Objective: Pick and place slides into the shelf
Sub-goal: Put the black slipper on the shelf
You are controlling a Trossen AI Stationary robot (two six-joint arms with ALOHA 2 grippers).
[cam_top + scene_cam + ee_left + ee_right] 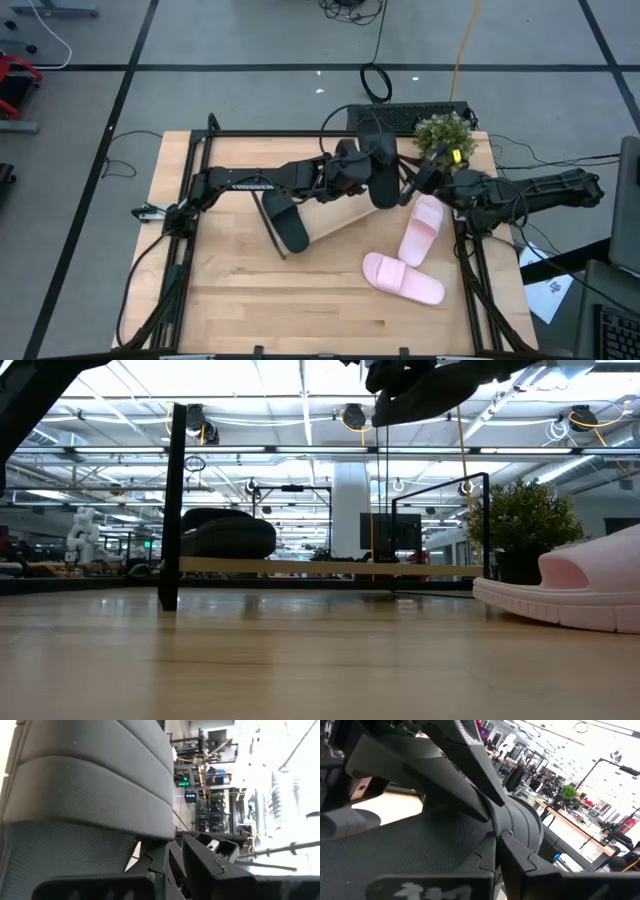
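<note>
A black slide (383, 168) hangs above the shelf (340, 215), also seen at the top of the low view (430, 385). My left gripper (358, 172) is part open, pinching its left side. My right gripper (412, 188) stands shut right beside the slide's other side, its fingers (485, 865) close before the meshed footbed (410, 845). Whether it touches the slide I cannot tell. A second black slide (285, 222) lies sole-down on the shelf board (300, 567). Two pink slides (421, 230) (403, 277) lie on the table at the right. My left gripper holds the black slide by its side edge next to the ribbed strap (90, 795), coming level from the table's left side. The gripper's own fingers (150, 865) hide the exact place of contact. The slide is lifted clear, above the shelf's far right part.
A potted plant (445, 135) and a dark flat device (405, 115) stand at the table's far right. Black frame posts (172, 510) rise at the shelf's ends. Bare tabletop (280, 300) lies toward the near edge.
</note>
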